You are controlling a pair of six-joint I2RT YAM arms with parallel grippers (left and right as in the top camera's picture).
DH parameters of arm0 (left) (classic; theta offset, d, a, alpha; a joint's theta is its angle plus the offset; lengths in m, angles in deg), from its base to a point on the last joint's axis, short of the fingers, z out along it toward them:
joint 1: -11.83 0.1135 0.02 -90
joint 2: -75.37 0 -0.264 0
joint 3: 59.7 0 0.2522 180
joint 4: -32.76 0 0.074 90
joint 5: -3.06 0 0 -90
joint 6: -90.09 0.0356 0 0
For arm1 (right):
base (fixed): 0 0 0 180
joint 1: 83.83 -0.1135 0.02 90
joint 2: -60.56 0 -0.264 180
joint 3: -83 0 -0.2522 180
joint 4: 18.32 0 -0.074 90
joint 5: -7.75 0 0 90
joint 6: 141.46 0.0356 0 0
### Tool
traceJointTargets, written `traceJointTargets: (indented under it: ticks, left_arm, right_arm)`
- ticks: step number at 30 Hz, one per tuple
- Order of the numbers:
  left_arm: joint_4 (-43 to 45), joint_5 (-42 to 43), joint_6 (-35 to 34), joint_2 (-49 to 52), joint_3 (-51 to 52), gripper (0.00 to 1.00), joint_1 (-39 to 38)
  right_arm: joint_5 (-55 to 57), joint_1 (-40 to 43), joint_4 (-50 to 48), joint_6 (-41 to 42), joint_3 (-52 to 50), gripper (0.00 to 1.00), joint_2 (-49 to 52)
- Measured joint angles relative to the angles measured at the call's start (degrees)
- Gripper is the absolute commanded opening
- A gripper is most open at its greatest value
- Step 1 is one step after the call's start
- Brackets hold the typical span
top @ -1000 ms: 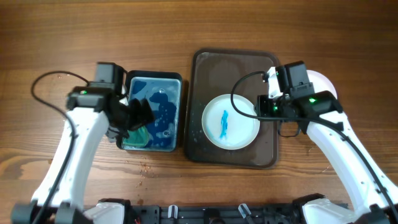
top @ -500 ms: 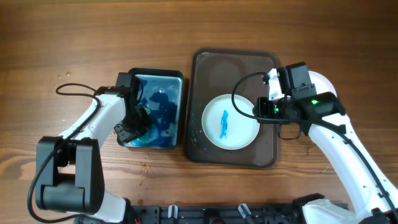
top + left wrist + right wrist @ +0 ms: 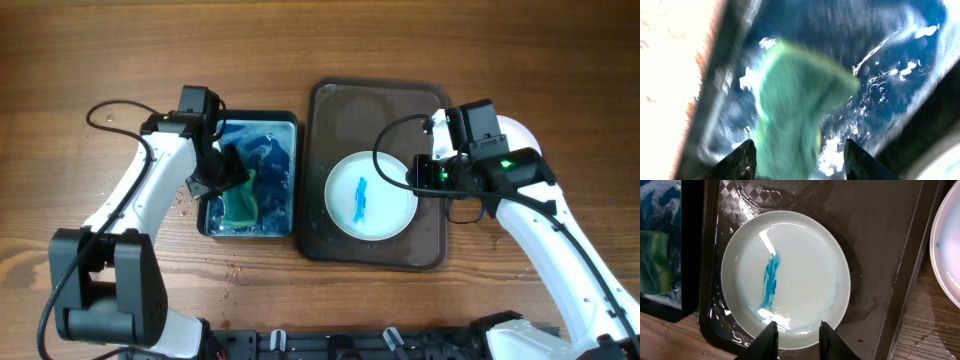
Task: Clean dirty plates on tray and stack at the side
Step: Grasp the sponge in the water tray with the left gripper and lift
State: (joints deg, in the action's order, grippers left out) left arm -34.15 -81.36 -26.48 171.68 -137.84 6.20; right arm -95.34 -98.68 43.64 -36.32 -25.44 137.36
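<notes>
A white plate (image 3: 370,195) with a blue streak lies in the brown tray (image 3: 375,110). My right gripper (image 3: 420,175) hovers at its right rim. In the right wrist view the plate (image 3: 790,270) leaves much of the tray (image 3: 880,240) bare, and the right gripper (image 3: 798,327) stands narrowly open over the near rim with nothing between its fingers. A second plate (image 3: 522,130) lies on the table right of the tray, mostly under the arm. My left gripper (image 3: 228,178) is above the blue tub. A green sponge (image 3: 800,100) lies below the fingers of the left gripper (image 3: 799,145), with a gap beside the right finger.
The blue tub (image 3: 275,150) of blue-tinted water stands just left of the tray, with the green sponge (image 3: 240,205) tilted at its front. Water drops dot the wood in front of the tub. The second plate's edge (image 3: 947,245) shows faint blue.
My left arm has swung about over the tub, and the sponge now shows further right in it. The tub has shifted slightly. The right arm and plate have stayed put.
</notes>
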Motion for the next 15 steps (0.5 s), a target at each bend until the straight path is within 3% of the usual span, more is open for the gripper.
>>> traceJointTargets:
  ticks: [4, 6, 7, 8, 11, 15]
  left_arm:
    - [9.22, -3.48, 0.85, 0.0, 3.21, 0.48, 0.0]
    - [14.93, -4.39, 1.09, -0.02, 6.51, 0.31, 0.0]
    - [18.32, -4.55, 1.84, 0.0, 8.92, 0.11, 0.0]
    - [20.09, -4.68, 1.79, 0.0, 10.36, 0.04, -0.02]
    - [23.47, -4.81, 2.86, -0.24, 13.31, 0.04, -0.42]
    - [21.73, -4.94, 3.28, -0.55, 13.18, 0.04, -0.63]
  right_arm:
    - [0.0, 0.0, -0.13, 0.2, 0.0, 0.27, 0.0]
    - [-0.02, 0.0, -0.22, 0.57, 0.0, 0.27, 0.0]
    - [-0.11, 0.0, -0.26, 0.72, 0.0, 0.27, 0.0]
    - [-0.26, 0.0, -0.31, 0.9, 0.0, 0.27, 0.0]
    - [-1.05, 0.0, -0.55, 1.33, 0.0, 0.27, 0.0]
    - [-1.88, 0.0, -0.66, 1.75, 0.0, 0.27, 0.0]
